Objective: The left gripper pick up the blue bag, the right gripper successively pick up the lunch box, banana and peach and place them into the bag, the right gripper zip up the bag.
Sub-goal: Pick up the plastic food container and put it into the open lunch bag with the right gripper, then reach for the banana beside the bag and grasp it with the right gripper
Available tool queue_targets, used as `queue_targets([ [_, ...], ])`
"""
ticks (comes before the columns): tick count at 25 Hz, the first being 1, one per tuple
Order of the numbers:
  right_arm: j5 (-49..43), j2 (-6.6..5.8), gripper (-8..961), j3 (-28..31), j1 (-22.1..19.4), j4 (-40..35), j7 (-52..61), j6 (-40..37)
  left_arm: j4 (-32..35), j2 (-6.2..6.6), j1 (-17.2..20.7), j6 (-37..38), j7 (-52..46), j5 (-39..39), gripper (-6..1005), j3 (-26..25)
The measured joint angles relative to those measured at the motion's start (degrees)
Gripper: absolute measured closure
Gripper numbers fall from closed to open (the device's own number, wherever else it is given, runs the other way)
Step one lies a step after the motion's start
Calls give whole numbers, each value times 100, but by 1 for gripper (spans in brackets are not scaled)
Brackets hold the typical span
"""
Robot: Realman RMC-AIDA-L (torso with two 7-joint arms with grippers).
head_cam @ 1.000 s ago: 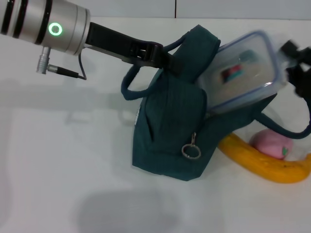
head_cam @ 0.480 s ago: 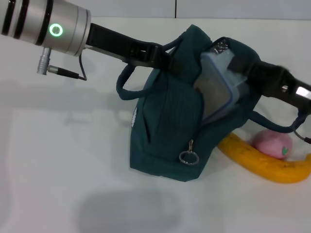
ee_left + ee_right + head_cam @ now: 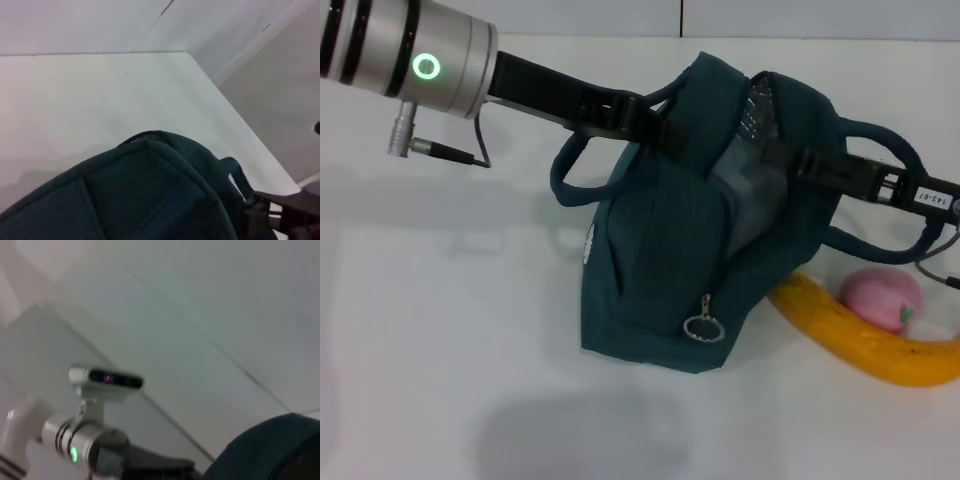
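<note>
Head view: holding up the blue bag [image 3: 670, 270] at centre, its upper rim pinched between the fingers of the left gripper [image 3: 655, 125], reaching in from ten o'clock. Gaping at the mouth, showing a strip of silver lining and the pale translucent edge of the lunch box [image 3: 735, 185] sitting inside, mostly hidden by the teal fabric. Dangling at the bag's lower front, the zipper's metal ring pull [image 3: 702, 327]. Looping out toward nine o'clock, one padded handle; arching at two o'clock over the other arm, the second handle. Reaching over the open mouth from three o'clock, the right gripper [image 3: 790, 165], its fingers in plain view — cannot tell whether spread or pressed together. Lying on the white table [image 3: 440, 350] at four o'clock of the bag, the banana [image 3: 860, 345], one end tucked against the bag's base. Resting just behind the banana and touching it, the peach [image 3: 882, 297].

Left wrist view: filling the lower frame with the bag's teal top.

Right wrist view: catching a corner of teal fabric and the left arm's silver segment with its green ring light [image 3: 74, 454].
</note>
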Motion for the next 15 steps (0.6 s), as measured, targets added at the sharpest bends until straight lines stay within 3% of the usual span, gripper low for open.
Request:
queue_targets([
  [3,-458,-88,590,0,-5,-416,26,-145,-8,-1,6,-2,37,2,949,-1],
  [7,-787,-334,455,5,-27,-1063,60,-711,-27,0,39,-53,78,2,949,-9],
  [11,-1097,-534,458,53,-320,-2262,529,-1041,-56,3,136,-143,95,9,949,-9],
  [13,-1523,-536,460,86,-516,-3105,944,-1008,-71,5,221,-184,101,17,948,-12],
  [15,-2141,-452,460,124,-717,-4149,1437,-920,-75,9,297,-213,102,18,948,-24],
])
